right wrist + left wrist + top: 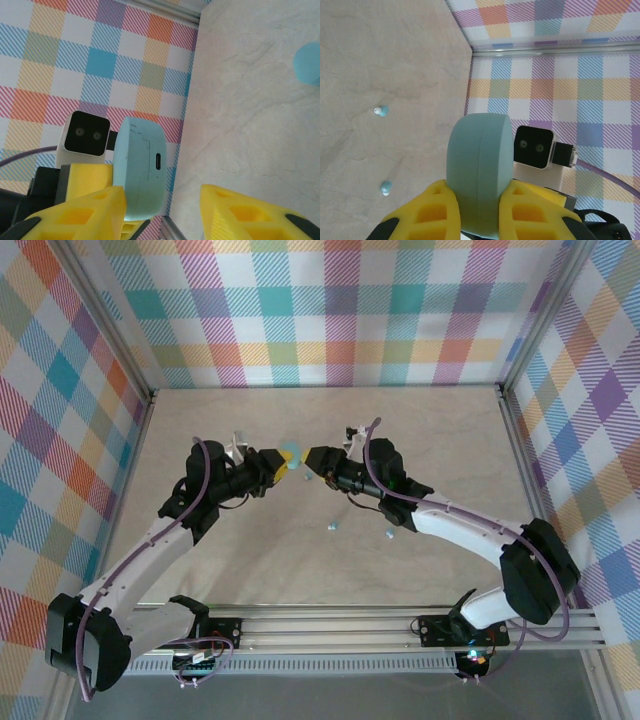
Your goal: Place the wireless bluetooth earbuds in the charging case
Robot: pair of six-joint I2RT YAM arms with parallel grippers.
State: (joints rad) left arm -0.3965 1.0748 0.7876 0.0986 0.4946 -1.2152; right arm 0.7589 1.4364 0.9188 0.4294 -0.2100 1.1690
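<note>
The left gripper (pixel 479 202) clamps the charging case (pixel 480 165) edge-on between its yellow fingers. The lid is closed, so the contents are hidden. The right gripper (pixel 162 197) gapes wide and empty, facing it. Two earbuds (pixel 332 527) lie loose on the table (pixel 280 565), at 4 to 5 o'clock from the case.

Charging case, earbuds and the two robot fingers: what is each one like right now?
charging case: shut, held up off the table.
earbuds: two lying loose on the table, not in the case.
left fingers: shut on the case.
right fingers: open, holding nothing.
</note>
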